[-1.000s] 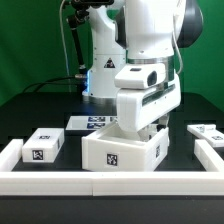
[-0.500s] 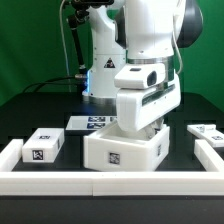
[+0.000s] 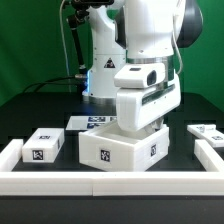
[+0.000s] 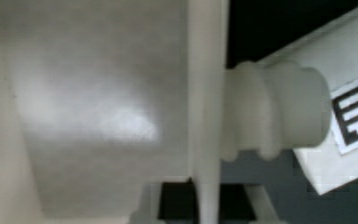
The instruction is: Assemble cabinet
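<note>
Three white cabinet parts in sight, none joined.

Cabinet body (image 3: 122, 152): on the dark table (image 3: 40, 105), just behind the border rail (image 3: 110, 182), one corner turned toward the exterior camera.

First small box part (image 3: 42, 146): lies apart from the body, on the exterior view's left of it. Second small part (image 3: 208, 132): apart from the body, on the exterior view's right of it. Marker board (image 3: 93, 122): behind the body.

My gripper (image 3: 142, 122) is down at the body's top edge. The wrist view shows a thin white wall (image 4: 208, 100) edge-on, probably the body's, with a round boss (image 4: 265, 110) beside it. My fingers are pinching that wall.

Judgement: early stage. The body is only being positioned, and both small parts are left to fit.
</note>
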### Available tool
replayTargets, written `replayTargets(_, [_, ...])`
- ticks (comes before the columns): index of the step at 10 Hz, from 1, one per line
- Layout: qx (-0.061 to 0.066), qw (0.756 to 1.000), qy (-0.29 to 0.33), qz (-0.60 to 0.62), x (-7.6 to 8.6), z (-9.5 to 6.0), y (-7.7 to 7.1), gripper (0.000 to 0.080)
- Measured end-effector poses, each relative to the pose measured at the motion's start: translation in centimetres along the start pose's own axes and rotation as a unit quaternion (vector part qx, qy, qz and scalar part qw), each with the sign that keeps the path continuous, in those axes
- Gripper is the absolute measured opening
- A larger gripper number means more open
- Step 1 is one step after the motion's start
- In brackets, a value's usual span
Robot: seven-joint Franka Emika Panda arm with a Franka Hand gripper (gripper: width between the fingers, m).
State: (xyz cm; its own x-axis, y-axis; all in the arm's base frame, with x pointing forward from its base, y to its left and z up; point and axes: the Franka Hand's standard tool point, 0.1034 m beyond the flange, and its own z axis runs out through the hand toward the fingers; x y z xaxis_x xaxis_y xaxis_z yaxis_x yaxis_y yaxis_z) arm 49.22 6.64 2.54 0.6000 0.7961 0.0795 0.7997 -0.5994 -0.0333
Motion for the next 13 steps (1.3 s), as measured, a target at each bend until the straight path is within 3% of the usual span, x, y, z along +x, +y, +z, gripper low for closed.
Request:
replayTargets(5, [0.005, 0.986, -0.019, -0.163, 0.9, -0.3, 1.1, 0.0036])
replayTargets(11, [0.004, 0.982, -0.022, -0.185, 0.9, -0.1, 1.2, 0.0036])
replayTargets(12, [0.002, 0.974, -0.021, -0.225, 1.6, 0.1, 1.8, 0.0036])
replayTargets(13, [0.008, 0.97, -0.025, -0.243, 2.0, 0.2, 1.7, 0.0036])
